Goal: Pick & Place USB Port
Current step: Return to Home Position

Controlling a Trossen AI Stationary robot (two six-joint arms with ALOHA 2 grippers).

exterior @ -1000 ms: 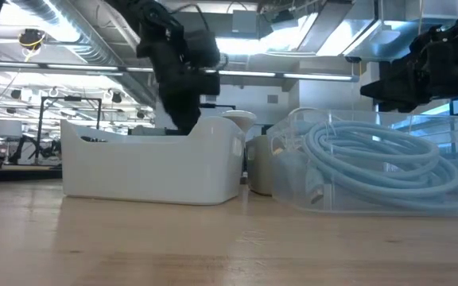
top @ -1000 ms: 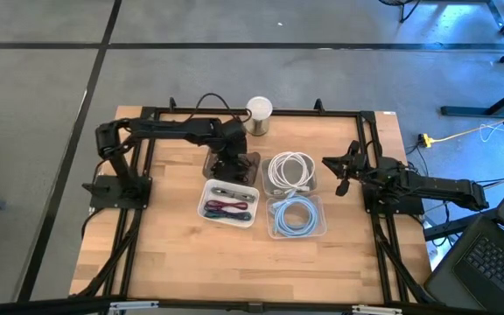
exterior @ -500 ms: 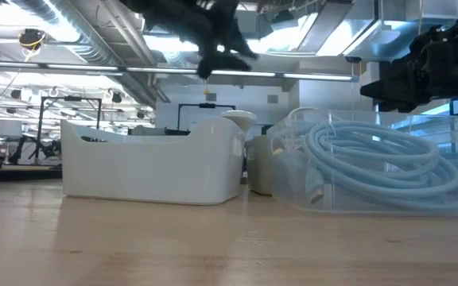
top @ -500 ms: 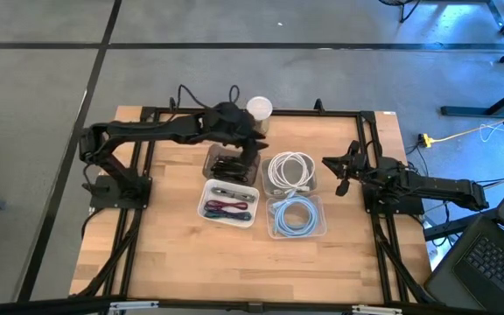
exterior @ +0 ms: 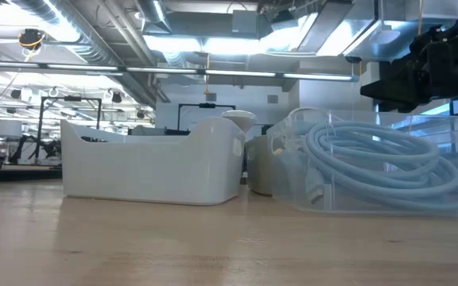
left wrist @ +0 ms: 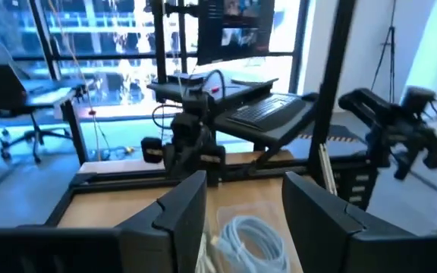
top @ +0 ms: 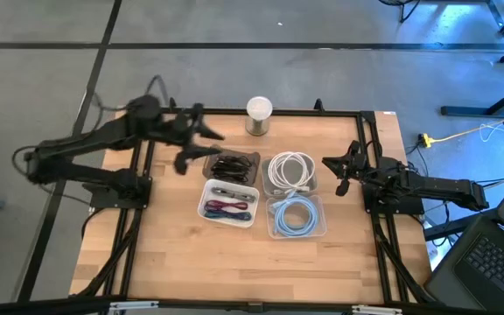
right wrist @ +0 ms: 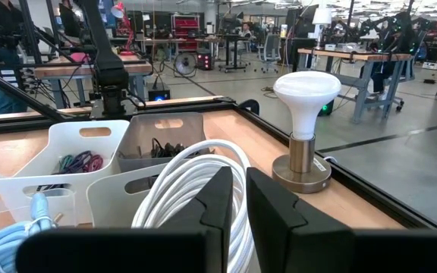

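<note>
Left claw (top: 200,145) part open, empty, beside black bin (top: 256,163).

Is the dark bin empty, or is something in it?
Not empty: black cables lie bundled inside the dark bin, visible from above and in the right wrist view.

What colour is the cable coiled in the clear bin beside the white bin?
Light blue; the cable shows best in the low view.

White bin (exterior: 149,171); black cables (top: 234,164); pale-blue coil (exterior: 372,147); white coil (right wrist: 196,189).
</note>
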